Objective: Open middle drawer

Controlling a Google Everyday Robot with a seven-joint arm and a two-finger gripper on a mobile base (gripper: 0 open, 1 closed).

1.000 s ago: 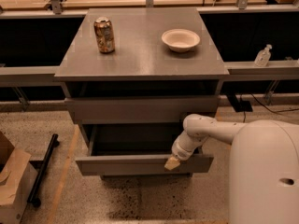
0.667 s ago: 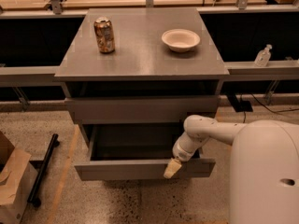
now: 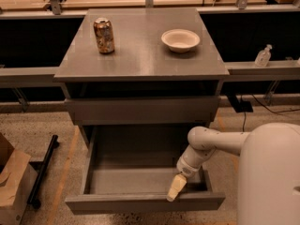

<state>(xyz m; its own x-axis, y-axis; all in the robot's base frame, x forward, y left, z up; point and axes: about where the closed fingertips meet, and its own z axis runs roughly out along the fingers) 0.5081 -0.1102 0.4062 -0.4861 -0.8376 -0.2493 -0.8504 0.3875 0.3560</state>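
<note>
The middle drawer [image 3: 145, 203] of the grey cabinet stands pulled far out, and its shallow grey box [image 3: 140, 179] is open and empty. My gripper [image 3: 176, 189] reaches down from the white arm [image 3: 211, 144] at the right. Its cream tip rests at the inner top edge of the drawer's front panel, right of centre. The drawer front above it [image 3: 143, 110] is closed. Any drawer below the open one is hidden.
A drink can [image 3: 104, 35] and a white bowl [image 3: 180, 40] stand on the cabinet top [image 3: 140, 60]. A cardboard box [image 3: 11, 184] and a black bar [image 3: 42, 170] lie on the floor at the left. A small bottle [image 3: 262, 56] sits on the right ledge.
The middle drawer has slid further out toward the camera, and my gripper has moved with its front panel, toward the camera.
</note>
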